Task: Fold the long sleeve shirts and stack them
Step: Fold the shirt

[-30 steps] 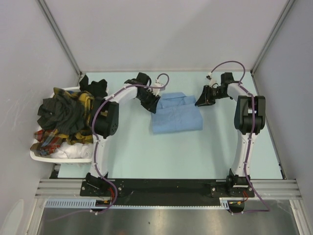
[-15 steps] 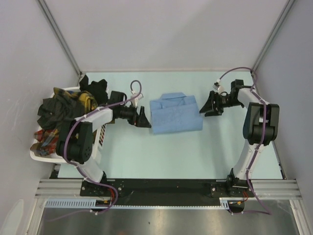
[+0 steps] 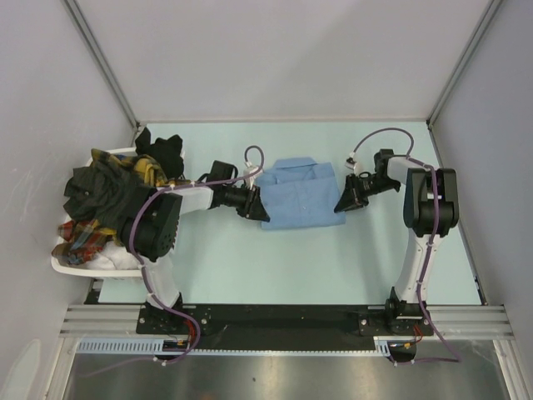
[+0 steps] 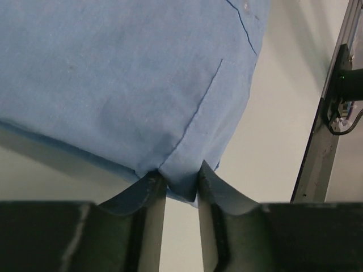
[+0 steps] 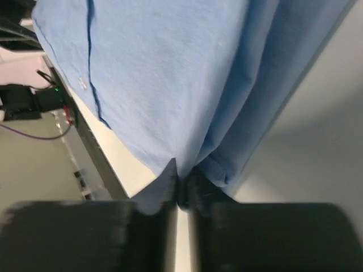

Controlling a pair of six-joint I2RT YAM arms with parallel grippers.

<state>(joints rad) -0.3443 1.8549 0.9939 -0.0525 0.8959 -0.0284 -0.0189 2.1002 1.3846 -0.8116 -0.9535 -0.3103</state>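
One folded light blue long sleeve shirt (image 3: 300, 193) lies flat mid-table, collar toward the far wall. My left gripper (image 3: 256, 207) sits at its near left corner. In the left wrist view the gripper (image 4: 181, 173) is shut on a fold of the blue shirt (image 4: 125, 73). At the near right corner my right gripper (image 3: 342, 201) is also on the cloth. The right wrist view shows that gripper (image 5: 181, 173) shut on the blue shirt (image 5: 170, 68) edge. More shirts fill the basket: dark green-black (image 3: 100, 192), yellow-black plaid (image 3: 146, 171), red plaid (image 3: 83, 237).
A white slatted basket (image 3: 62, 265) stands at the table's left edge, with a black cloth (image 3: 162, 148) hanging over its far end. Grey walls close the left, far and right sides. A metal rail (image 3: 283, 318) carries the arm bases along the near edge.
Half a second ago both grippers stood open, apart from the shirt's sides. They have since moved inward and closed on its near left and near right corners.
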